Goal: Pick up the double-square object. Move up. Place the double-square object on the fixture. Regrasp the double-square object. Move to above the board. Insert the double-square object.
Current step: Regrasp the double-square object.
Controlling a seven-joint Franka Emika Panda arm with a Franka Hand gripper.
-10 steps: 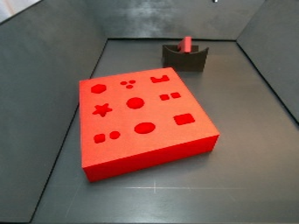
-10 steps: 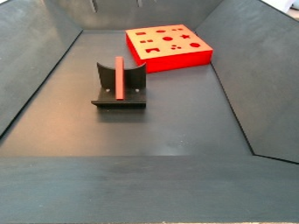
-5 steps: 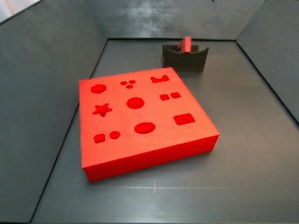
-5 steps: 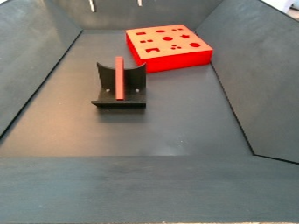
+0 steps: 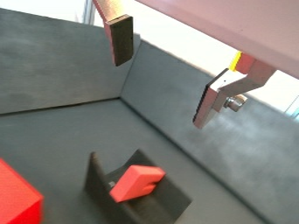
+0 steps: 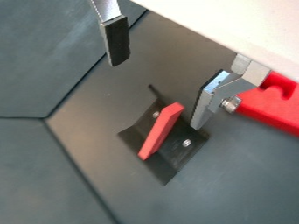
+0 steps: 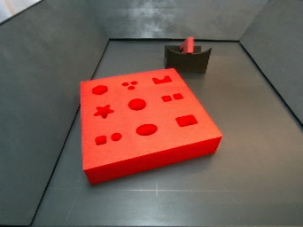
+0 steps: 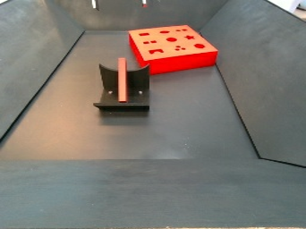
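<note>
The double-square object (image 7: pixel 189 44) is a thin red block standing on edge in the notch of the dark fixture (image 7: pixel 190 59), close to the board (image 7: pixel 130 161). Both show in a side view, the object (image 8: pixel 121 80) upright in the fixture (image 8: pixel 122 106), with the board (image 8: pixel 180 61) behind. My gripper (image 5: pixel 162 92) hangs well above the object (image 5: pixel 138 182) and fixture (image 5: pixel 163 206). Its jaws are wide open and empty. In a wrist view the gripper (image 6: pixel 159 92) is over the object (image 6: pixel 160 131), apart from it.
Dark sloped walls enclose the grey floor on all sides. The board's corner shows in both wrist views (image 5: pixel 14 197) (image 6: pixel 274 101). Two fingertips (image 8: pixel 93 4) peek in at the top edge of a side view.
</note>
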